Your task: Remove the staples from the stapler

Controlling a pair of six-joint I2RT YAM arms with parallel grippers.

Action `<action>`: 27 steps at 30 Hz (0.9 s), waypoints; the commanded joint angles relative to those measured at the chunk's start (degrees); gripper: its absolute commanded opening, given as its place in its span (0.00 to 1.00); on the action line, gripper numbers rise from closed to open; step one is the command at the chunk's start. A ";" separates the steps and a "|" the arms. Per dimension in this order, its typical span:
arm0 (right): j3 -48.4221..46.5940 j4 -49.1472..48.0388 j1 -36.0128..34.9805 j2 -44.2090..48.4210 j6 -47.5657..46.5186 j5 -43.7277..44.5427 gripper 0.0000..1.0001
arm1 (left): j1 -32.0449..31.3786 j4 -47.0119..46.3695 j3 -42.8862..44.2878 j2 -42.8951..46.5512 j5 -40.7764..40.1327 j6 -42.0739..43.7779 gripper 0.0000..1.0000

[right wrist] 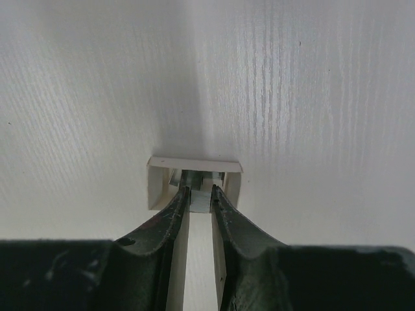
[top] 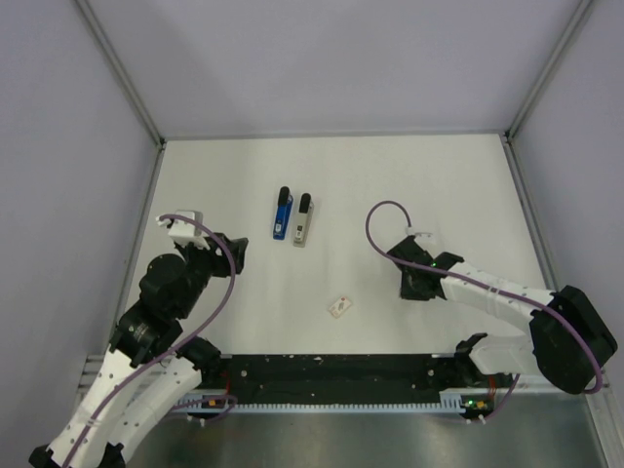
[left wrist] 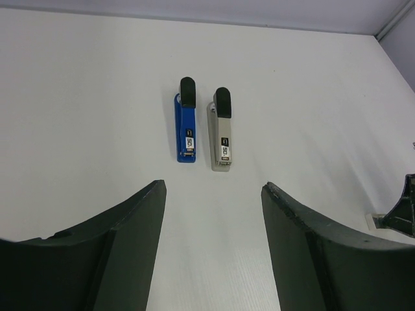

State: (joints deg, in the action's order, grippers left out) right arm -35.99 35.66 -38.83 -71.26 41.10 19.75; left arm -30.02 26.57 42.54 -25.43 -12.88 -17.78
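A blue stapler (top: 282, 214) and a grey stapler (top: 303, 218) lie side by side, closed, at the table's middle back; the left wrist view shows the blue stapler (left wrist: 187, 123) and grey stapler (left wrist: 222, 133) ahead of my left gripper (left wrist: 214, 184). That left gripper (top: 234, 252) is open and empty, well short of them. My right gripper (top: 414, 286) points down at the table on the right. In the right wrist view, my right gripper (right wrist: 201, 190) reaches into a small open white box (right wrist: 194, 163), its tips slightly open and opening around a silvery strip of staples (right wrist: 201, 201).
Another small whitish box (top: 340, 308) lies near the front middle of the table. Grey walls enclose the table on three sides. The right arm's tip (left wrist: 402, 207) shows at the right edge of the left wrist view.
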 commanded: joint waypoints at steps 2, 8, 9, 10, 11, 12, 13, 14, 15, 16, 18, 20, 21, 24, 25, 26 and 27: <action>-0.13 -1.56 0.51 1.22 0.65 1.17 0.20 | 0.58 -2.92 0.52 -0.67 0.93 0.29 0.66; -1.01 -1.56 0.60 1.13 0.38 1.61 0.24 | 1.10 -3.01 0.44 -0.85 1.55 0.20 0.66; -1.19 -1.56 0.51 1.21 0.21 1.61 0.27 | 1.19 -2.93 0.43 -0.94 1.81 0.20 0.67; -1.28 -1.56 0.60 1.30 0.03 1.70 0.30 | 1.28 -3.01 0.43 -1.02 1.98 0.20 0.66; -1.37 -1.56 0.60 1.48 -0.06 1.70 0.32 | 1.19 -3.01 0.43 -1.29 2.16 0.20 0.66; -1.54 -1.30 0.60 1.65 -0.23 1.87 0.34 | 1.19 -3.01 0.52 -1.46 2.25 0.20 0.66; -1.80 -1.21 0.51 1.83 -0.32 1.96 0.35 | 1.28 -2.93 0.52 -1.72 2.60 0.20 0.66; -2.07 -0.86 0.60 2.09 -0.76 2.22 0.35 | 1.19 -2.92 0.52 -2.08 2.95 0.20 0.66; -2.50 -0.51 0.60 2.44 -0.93 2.40 0.35 | 1.19 -3.01 0.61 -2.34 3.30 0.20 0.66; -2.86 -0.07 0.60 3.06 -1.20 2.57 0.35 | 1.19 -3.01 0.61 -2.78 3.83 0.20 0.66; -3.65 1.16 0.60 4.63 -1.73 3.19 0.36 | 1.19 -3.19 0.70 -4.44 5.58 0.20 0.66; -4.26 2.57 0.51 6.04 -2.08 3.80 0.37 | 1.19 -3.45 0.87 -6.81 8.39 -0.15 0.66; -4.35 3.18 0.51 6.83 -2.17 4.15 0.38 | 1.19 -3.45 1.05 -8.48 10.06 -0.41 0.66; -4.27 4.33 0.60 9.29 -2.52 4.86 0.39 | 1.10 -2.75 1.58 -13.75 18.13 -2.69 0.64; -4.09 4.42 0.77 10.08 -2.52 4.77 0.40 | 1.02 -2.92 1.32 -15.16 19.46 -3.83 0.63; -3.83 4.51 0.77 10.61 -2.43 4.43 0.41 | 1.02 -3.19 1.05 -16.48 20.69 -4.97 0.63; -3.57 4.51 1.12 11.06 -2.26 3.73 0.41 | 0.93 -3.28 0.61 -17.45 21.32 -6.29 0.63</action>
State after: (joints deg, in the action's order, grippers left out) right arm -38.02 38.57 -38.81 -63.05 39.22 22.57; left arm -29.12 25.71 42.61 -39.03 0.12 -19.55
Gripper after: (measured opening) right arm 0.401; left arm 0.633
